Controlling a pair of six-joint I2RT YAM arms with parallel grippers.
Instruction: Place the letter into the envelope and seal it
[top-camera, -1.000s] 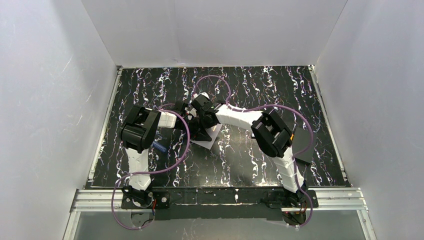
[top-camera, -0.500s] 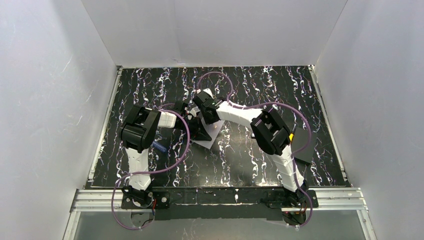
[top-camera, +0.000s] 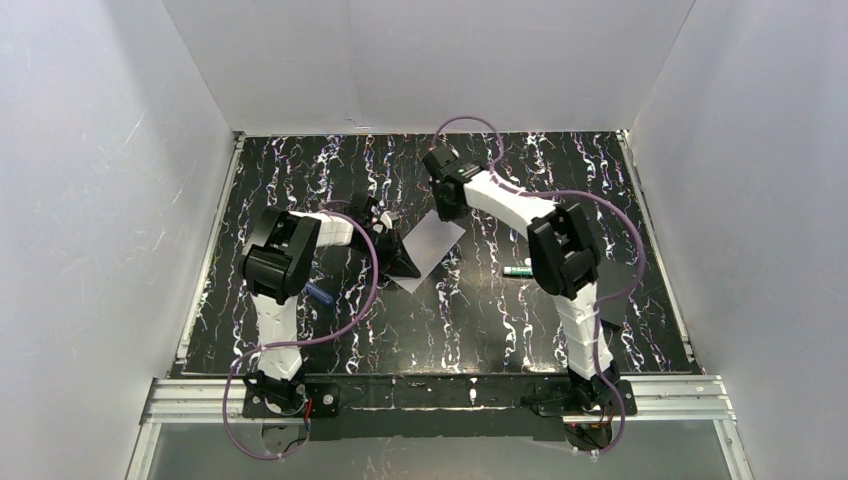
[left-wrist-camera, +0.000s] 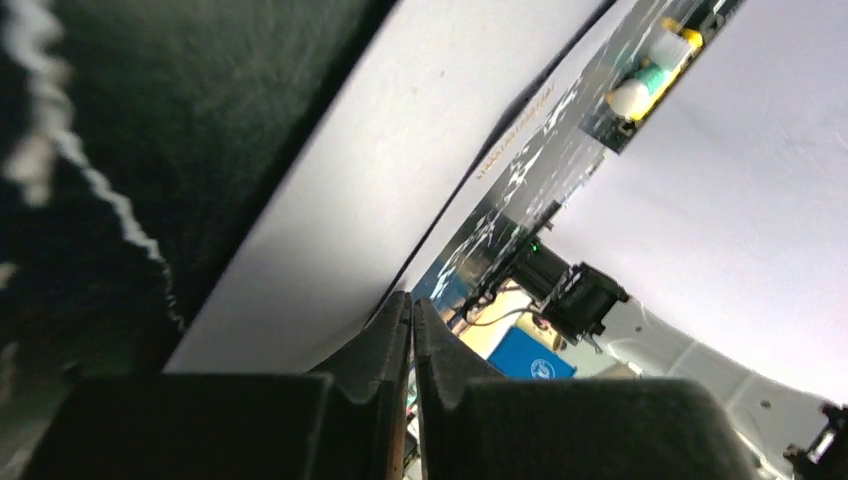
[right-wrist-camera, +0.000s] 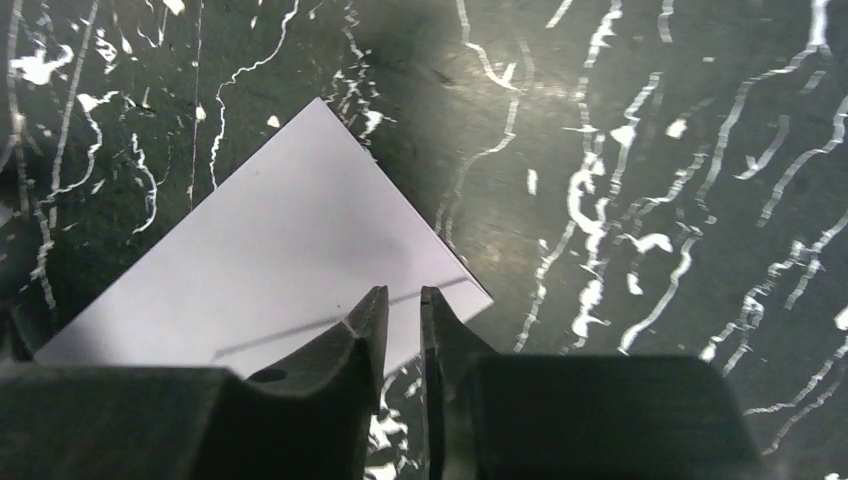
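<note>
Light, floppy envelope is probably needing an edge pinch; left gripper is sitting jaws-together there, right gripper hovering, jaws slightly apart.

The envelope is plain pale lavender-grey. The table is black with white marble veining. To the right, a small stick is green. The cables are purple.
</note>
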